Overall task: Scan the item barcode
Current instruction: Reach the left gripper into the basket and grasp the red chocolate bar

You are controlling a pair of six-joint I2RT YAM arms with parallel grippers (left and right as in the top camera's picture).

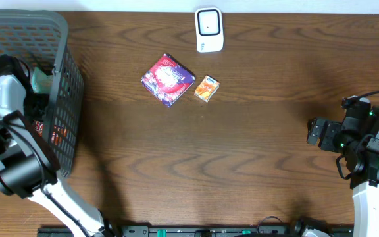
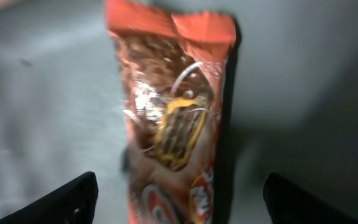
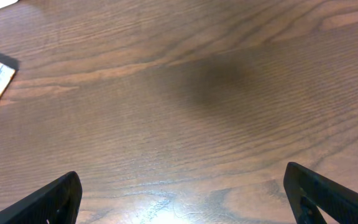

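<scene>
Left wrist view: snack packet (image 2: 173,124) lies in the basket (image 1: 71,85), dead ahead of left gripper (image 2: 182,199), jaws apart, pkt's long axis running btwn them. Right gripper (image 3: 182,199) gapes too, far off.

The snack wrapper (image 2: 173,118) ahead of the left gripper (image 2: 185,199) is shown blurred and dimly lit. On the table (image 3: 229,81), a soft shadow is seen ahead of the right gripper (image 3: 185,193) and pale glare between its fingers (image 3: 48,202).
</scene>
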